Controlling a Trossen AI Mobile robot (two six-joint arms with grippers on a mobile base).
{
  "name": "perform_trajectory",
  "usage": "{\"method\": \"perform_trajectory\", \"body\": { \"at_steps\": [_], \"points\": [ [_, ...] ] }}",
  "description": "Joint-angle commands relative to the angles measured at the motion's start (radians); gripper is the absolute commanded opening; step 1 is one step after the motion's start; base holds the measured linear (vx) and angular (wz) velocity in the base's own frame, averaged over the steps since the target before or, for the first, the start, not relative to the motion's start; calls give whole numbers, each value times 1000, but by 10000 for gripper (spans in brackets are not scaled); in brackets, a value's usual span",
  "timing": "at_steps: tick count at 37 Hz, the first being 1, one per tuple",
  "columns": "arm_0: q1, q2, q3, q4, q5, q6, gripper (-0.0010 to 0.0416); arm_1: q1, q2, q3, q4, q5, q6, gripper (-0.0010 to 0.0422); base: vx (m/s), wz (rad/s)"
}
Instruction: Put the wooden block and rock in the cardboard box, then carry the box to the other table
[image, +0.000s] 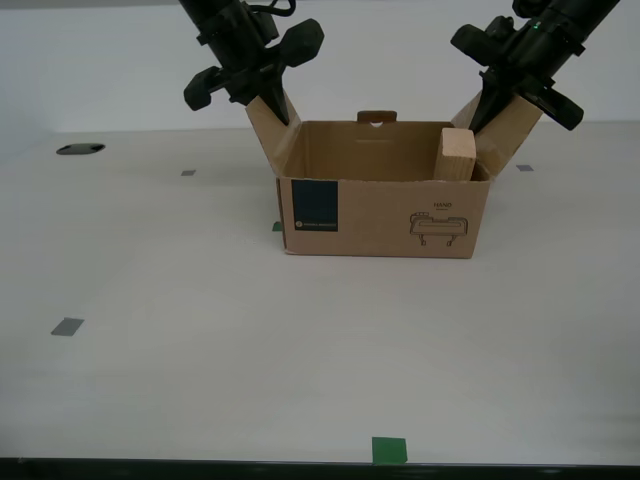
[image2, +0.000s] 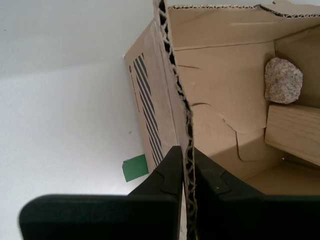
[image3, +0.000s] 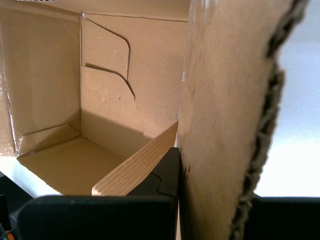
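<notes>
Inside cardboard box (image: 385, 215), wooden block (image: 457, 154) half-hidden, rock (image2: 283, 80) unseen outside.

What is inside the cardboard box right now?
The cardboard box holds the wooden block, leaning at the exterior view's right end, and the rock beside it. The rock shows only in the second wrist view; the front wall hides it from outside.

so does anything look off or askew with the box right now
Only one thing: the pale wooden block leans on end in a corner of the brown cardboard box, poking above the rim rather than lying flat. No damage or spills.
</notes>
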Motion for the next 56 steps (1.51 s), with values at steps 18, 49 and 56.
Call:
{"method": "perform_trajectory", "body": {
  "at_steps": [18, 49, 56],
  "points": [
    [2, -134, -1, -43, 10, 6, -1, -10, -63, -18, 30, 37, 54, -2, -2, -1],
    [7, -550, -275, -2, 9, 25, -1, -97, -467, -417, 276, 43, -12, -2, -24, -12],
    [7, -591, -296, 6, 9, 2, -1, -156, -489, -499, 401, 32, -85, -2, -46, -28]
  ]
}}
